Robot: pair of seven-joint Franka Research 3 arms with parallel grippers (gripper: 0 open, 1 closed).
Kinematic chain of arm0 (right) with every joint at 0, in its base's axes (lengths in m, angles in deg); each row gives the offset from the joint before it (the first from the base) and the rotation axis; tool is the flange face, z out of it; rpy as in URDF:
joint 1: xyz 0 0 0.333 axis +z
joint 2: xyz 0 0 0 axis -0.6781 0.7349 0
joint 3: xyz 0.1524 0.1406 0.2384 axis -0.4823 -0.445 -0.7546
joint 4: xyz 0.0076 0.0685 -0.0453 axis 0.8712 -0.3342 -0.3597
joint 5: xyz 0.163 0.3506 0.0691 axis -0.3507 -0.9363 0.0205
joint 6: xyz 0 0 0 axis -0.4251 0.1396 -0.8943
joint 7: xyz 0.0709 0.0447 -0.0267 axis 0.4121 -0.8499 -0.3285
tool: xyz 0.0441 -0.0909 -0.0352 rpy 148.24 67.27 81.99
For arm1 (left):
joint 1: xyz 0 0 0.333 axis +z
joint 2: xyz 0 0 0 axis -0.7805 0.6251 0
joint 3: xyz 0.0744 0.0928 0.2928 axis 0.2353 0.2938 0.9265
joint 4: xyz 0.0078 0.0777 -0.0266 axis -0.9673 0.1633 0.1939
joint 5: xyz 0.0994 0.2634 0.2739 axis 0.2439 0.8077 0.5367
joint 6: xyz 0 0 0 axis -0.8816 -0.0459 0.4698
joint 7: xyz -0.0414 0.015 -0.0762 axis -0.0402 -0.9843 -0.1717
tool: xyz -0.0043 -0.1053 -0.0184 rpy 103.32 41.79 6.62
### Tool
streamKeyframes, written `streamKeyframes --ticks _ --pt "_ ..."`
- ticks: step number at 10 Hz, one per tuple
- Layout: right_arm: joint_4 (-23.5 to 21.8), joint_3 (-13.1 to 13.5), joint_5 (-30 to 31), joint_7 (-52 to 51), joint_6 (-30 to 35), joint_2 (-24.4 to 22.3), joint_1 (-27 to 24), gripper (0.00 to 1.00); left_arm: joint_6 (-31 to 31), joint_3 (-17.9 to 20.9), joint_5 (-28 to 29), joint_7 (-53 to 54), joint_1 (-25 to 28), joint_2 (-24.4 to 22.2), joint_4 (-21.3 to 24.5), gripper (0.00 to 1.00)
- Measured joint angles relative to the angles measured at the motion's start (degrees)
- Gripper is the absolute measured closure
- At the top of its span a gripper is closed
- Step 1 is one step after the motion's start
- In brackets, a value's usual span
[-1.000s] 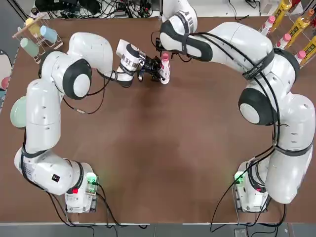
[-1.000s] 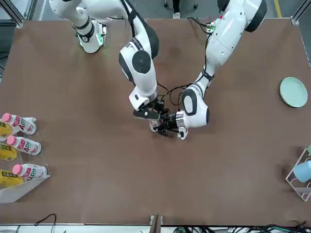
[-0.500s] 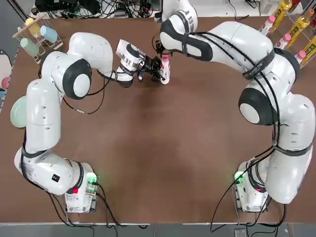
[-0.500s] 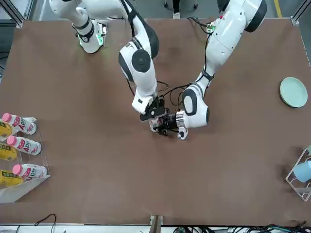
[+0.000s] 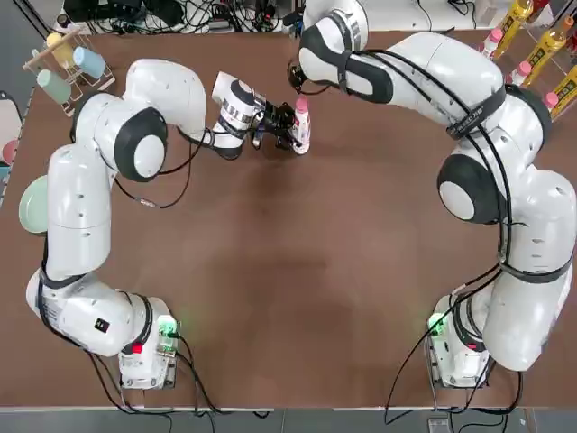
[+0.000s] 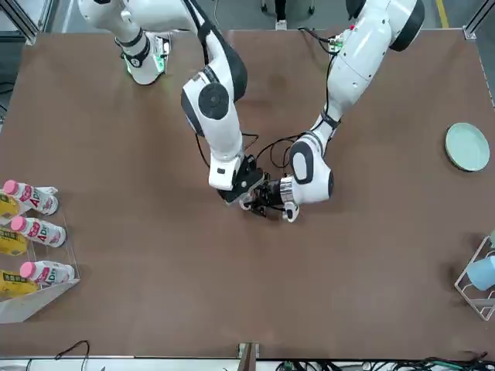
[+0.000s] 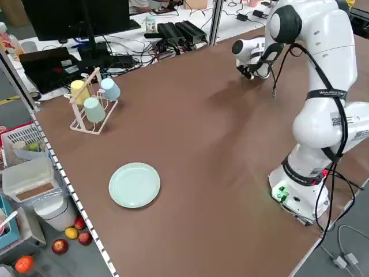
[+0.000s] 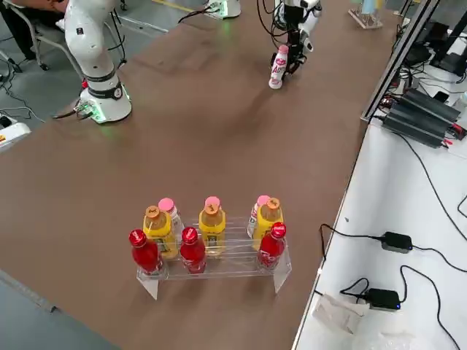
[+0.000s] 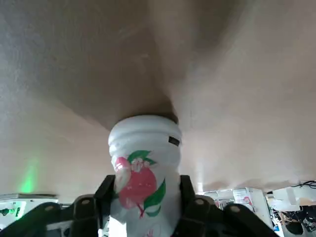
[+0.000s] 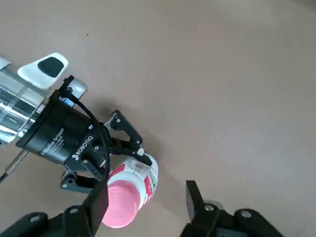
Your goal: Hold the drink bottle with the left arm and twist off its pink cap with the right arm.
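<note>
Bottle held, cap still on
Left fingers (image 10: 129, 148) clamp the bottle (image 5: 300, 132) upright; right fingers (image 10: 143, 203), half-open and empty, straddle the cap (image 10: 121, 203) untwisted.

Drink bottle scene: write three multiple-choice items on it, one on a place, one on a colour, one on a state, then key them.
1. Where does the drink bottle stand?
A. in the rack of bottles
B. on the table, in the left gripper
C. on the green plate

2. What colour is its cap?
A. pink
B. yellow
C. blue

3. How is the right gripper?
A. shut on the cap
B. out of view
C. open, fingers either side of the cap

Answers: 1 B, the black fingers clamp its body; 2 A, the right wrist view shows it; 3 C, one finger stands clear of the cap.
</note>
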Motion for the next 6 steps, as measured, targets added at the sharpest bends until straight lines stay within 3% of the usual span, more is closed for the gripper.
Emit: streamKeyframes --ticks 6 --pt "-0.04 -0.84 0.0 -3.3 0.03 0.68 1.88 0.28 0.0 0.07 0.0 0.0 0.52 0.0 -0.04 0.43"
